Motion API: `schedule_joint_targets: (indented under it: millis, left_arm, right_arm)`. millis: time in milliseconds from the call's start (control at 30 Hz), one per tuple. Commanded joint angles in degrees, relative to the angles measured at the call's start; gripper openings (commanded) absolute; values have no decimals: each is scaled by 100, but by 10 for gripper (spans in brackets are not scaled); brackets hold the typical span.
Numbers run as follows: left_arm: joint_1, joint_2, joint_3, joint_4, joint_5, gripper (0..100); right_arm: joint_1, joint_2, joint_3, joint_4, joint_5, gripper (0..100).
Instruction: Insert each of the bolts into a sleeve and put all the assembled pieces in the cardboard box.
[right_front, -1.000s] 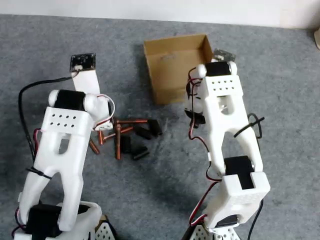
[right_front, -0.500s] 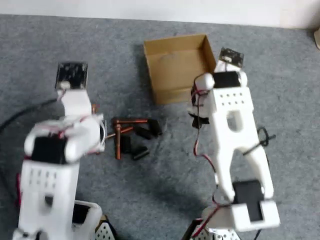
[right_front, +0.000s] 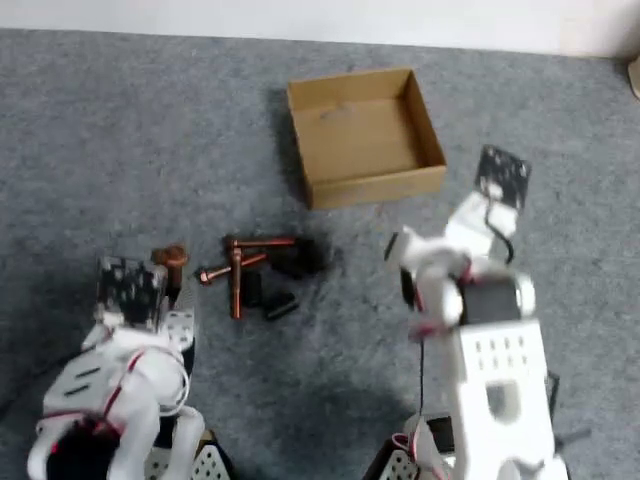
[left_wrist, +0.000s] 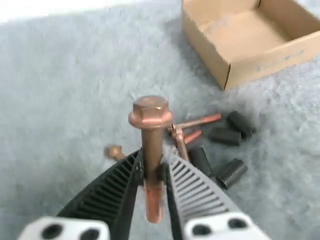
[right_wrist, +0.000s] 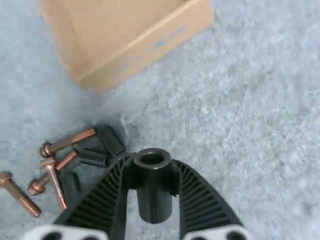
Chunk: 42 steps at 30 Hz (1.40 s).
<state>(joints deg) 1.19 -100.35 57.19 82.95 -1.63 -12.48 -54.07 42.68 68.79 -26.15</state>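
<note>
A copper bolt (left_wrist: 150, 112) is held btwn the fingers (left_wrist: 112, 187) of the L gripper (left_wrist: 152, 159). It is clamped on the shank, w/ the hex head pointing away from the wrist. In the high view this bolt is seen btwn the pile and the tabletop's (right_front: 120, 120) left edge, twd the near side.

A black sleeve (right_wrist: 150, 197) is gripped in the R gripper (right_wrist: 151, 170), fingers closed on its sides, open bore end facing outward.

The cardboard box (right_front: 365, 185) is set nr the middle of the far edge, open side up.

Loose bolts (right_front: 236, 285) and loose sleeves (right_front: 281, 306) are piled together nr the tabletop centre, on the near side of the box & apart from it. One stray bolt (left_wrist: 114, 151) is seen slightly apart from the pile.
</note>
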Motion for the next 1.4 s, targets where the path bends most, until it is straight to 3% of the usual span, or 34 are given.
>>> schedule_joint_targets:
  millis: [0,67,133,333,567,733,833,1133,1367]
  left_arm:
    - [92,-532,92,-325,-211,5]
    - [92,-435,101,-501,-202,5]
    - [136,-365,101,-923,-149,5]
    - [611,-356,110,-3007,281,5]
    - [1692,-312,347,-5143,273,5]
    - [1886,-321,1218,-6312,281,5]
    - [2009,-321,1499,-6620,290,5]
    - [3451,-312,2105,-6602,369,5]
    - [3547,-312,2202,-6593,1187,5]
  right_arm:
    - [40,-1455,892,-620,79,4]
    - [31,-2141,1464,-927,185,4]
    - [-189,-2853,2079,-1341,765,4]
    - [-1437,-5209,4418,-2352,1873,4]
    - [-2264,-4813,4936,-3266,2567,4]
    - [-2360,-4813,4901,-4286,2567,4]
    - [-2360,-4813,4910,-4646,2567,4]
    - [-2615,-4813,4954,-4664,2549,4]
    - [-2580,-4813,5086,-4655,2567,4]
